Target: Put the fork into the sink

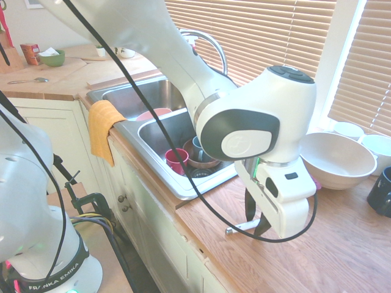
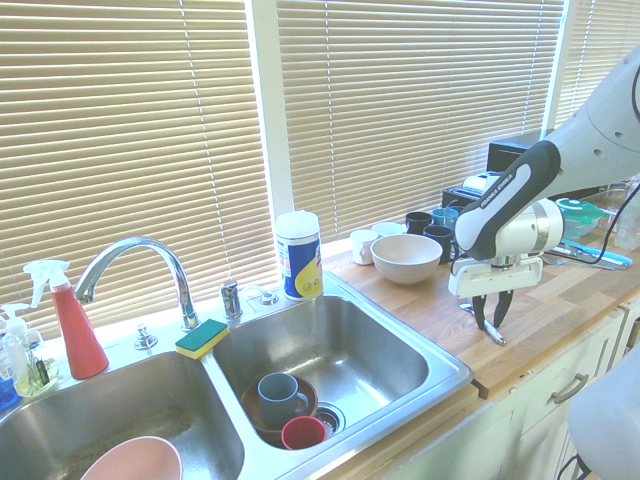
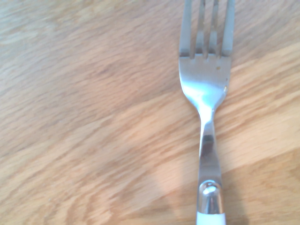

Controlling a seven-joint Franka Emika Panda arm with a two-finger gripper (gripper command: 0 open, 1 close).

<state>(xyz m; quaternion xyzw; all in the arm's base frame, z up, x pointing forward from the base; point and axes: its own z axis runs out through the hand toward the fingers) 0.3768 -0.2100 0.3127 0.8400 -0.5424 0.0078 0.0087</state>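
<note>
The fork (image 3: 205,89) lies flat on the wooden counter, silver tines and neck filling the wrist view, with the white handle starting at the picture's edge. Its white handle (image 1: 239,228) sticks out from under my gripper (image 1: 256,224) toward the counter's front edge. The gripper (image 2: 490,325) points straight down with its dark fingers on either side of the handle, still a little apart. The fork (image 2: 497,337) rests on the wood. The double-basin steel sink (image 2: 440,365) lies beside the arm, its rim (image 1: 153,165) about a hand's width from the fork.
A big white bowl (image 1: 336,160) and several mugs (image 2: 425,225) stand behind the gripper near the window. The near basin holds a red cup (image 2: 302,432), a blue mug (image 2: 275,396) and a brown bowl. An orange cloth (image 1: 104,128) hangs over the sink's front rim.
</note>
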